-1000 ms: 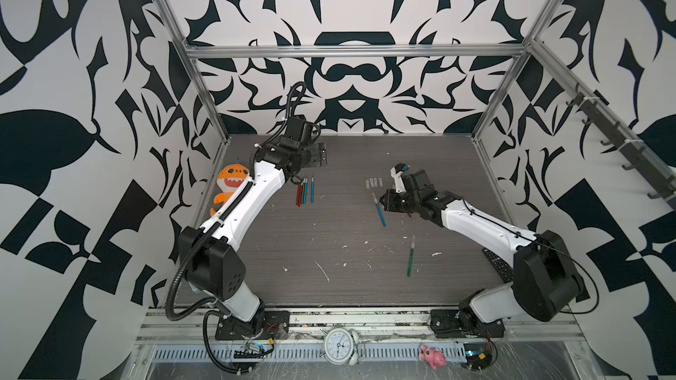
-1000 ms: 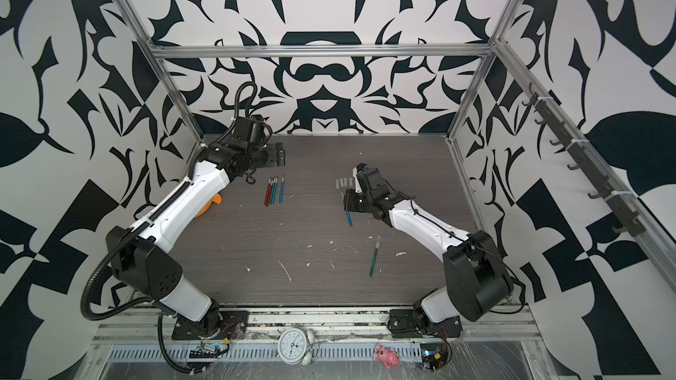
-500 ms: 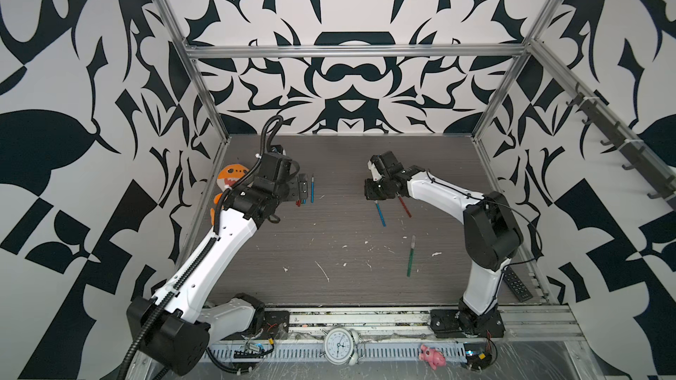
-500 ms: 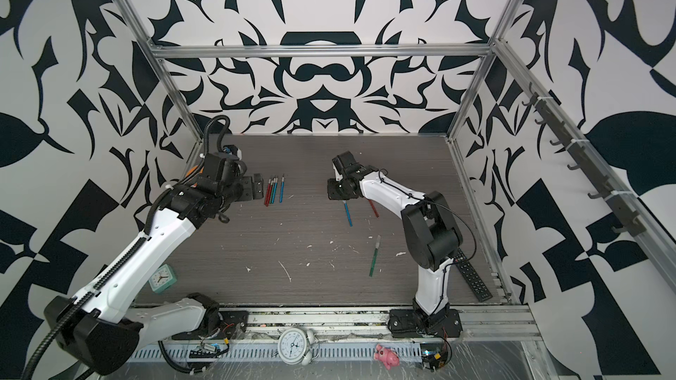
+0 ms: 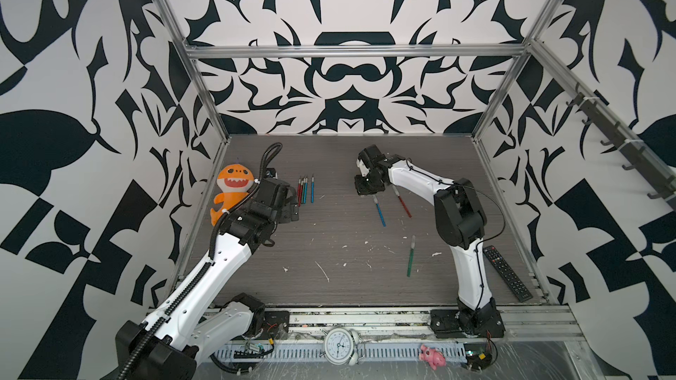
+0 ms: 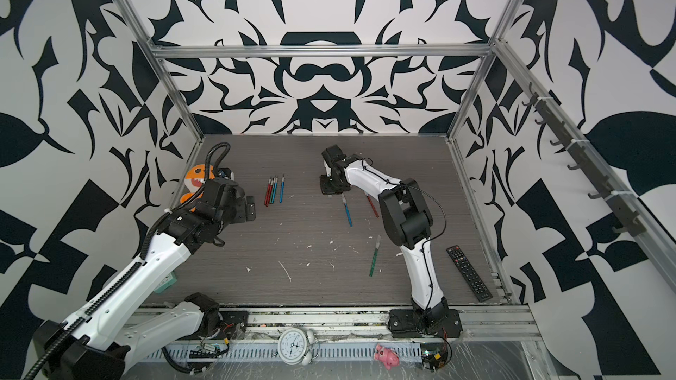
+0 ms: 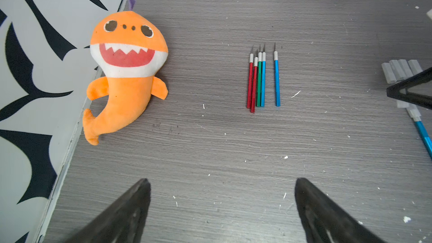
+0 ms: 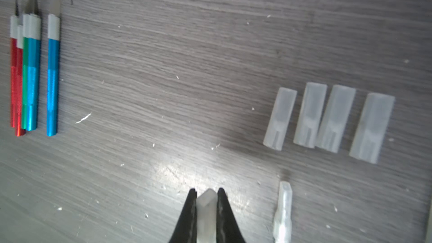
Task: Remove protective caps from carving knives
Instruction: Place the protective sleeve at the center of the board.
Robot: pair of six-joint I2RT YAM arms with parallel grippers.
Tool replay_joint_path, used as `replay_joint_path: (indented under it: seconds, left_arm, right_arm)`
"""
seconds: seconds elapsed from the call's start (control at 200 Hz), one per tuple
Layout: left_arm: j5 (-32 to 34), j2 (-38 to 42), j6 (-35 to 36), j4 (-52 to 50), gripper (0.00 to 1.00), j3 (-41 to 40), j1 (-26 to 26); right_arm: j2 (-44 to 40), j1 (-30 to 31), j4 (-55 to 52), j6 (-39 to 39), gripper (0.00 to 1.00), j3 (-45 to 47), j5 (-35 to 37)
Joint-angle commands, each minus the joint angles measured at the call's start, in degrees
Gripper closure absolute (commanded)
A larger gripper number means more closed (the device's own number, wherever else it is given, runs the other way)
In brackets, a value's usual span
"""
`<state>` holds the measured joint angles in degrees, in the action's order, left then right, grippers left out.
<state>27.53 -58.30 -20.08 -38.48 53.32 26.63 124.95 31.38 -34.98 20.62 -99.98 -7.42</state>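
In both top views, 5 uncapped red, green and blue carving knives [image 5: 303, 193] lie side by side toward the far-left corner of the grey wood-grain bench [image 5: 329, 162]; a blue knife [image 5: 379, 211], red knife [image 5: 402, 202] and green knife [image 5: 411, 256] lie nearer its right edge. Left wrist: the left gripper [image 7: 221, 180] stands wide, holding nothing. Right wrist: the right gripper [image 8: 207, 190] pinches 1 translucent whitish plastic cap [image 8: 207, 209]; 4 loose caps [image 8: 309, 115] lie in a row nearby.

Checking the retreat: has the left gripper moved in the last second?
Yes. The left gripper pulled back toward the front, from beyond the knife row's tips to beside their handles.
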Motion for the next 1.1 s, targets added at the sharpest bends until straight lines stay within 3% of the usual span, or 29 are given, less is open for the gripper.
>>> replay_joint_path:
  seconds: [0.0,1.095]
  left_arm:
    - [1.48,-0.22,-0.06,-0.36,0.01,1.13,0.09]
    - [1.21,-0.18,-0.23,-1.61,0.01,2.04,0.79]
  right_arm:
    - [0.54,0.02,-2.14,-1.35,1.0,-4.17,0.66]
    - [10.07,-2.7,-7.03,-1.59,1.0,-14.2,2.21]
